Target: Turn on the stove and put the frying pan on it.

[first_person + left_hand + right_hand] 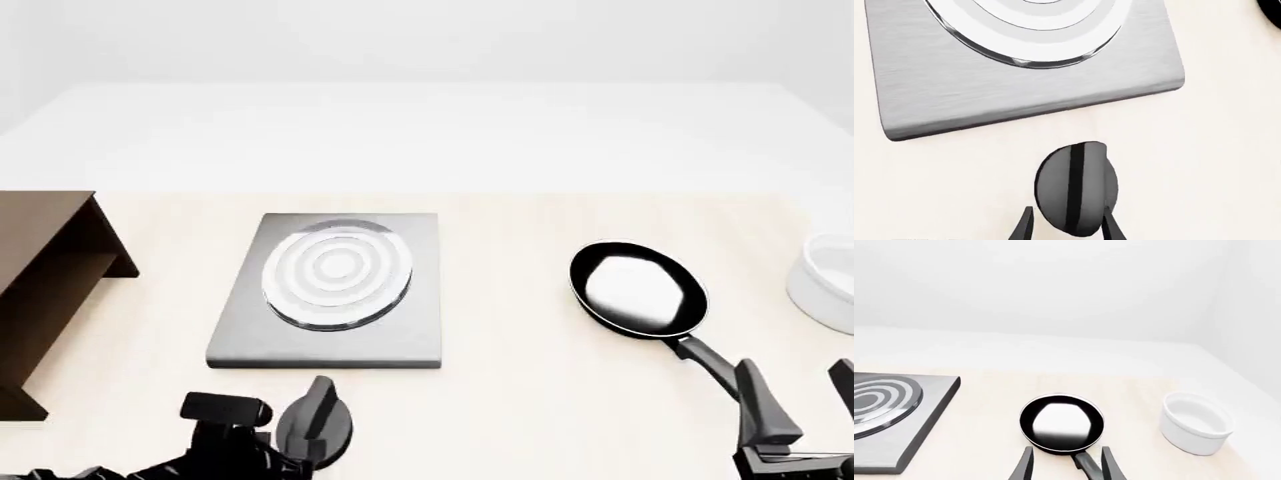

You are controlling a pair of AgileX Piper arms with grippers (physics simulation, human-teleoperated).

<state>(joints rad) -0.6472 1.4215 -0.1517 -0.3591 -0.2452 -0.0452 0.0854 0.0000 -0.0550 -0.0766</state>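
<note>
Table [534,370]: cabinet [47,290] front-only (knob [1077,187] straddled).

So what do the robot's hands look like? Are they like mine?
Not really! Each one is a dark grey-black pincher with two thin, flat, pointy fingers and no skin or sleeve. The left gripper sits on a chunky black wrist of blocky parts. The right gripper looks the same. No cables or markings show.

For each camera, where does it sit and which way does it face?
Front: above the arms' side, looking forward and down at stove and pan; both end effectors show.
Left wrist: behind left end effector, facing knob and stove.
Right wrist: behind right end effector, facing pan and bowl.
All views share the stove.
</note>
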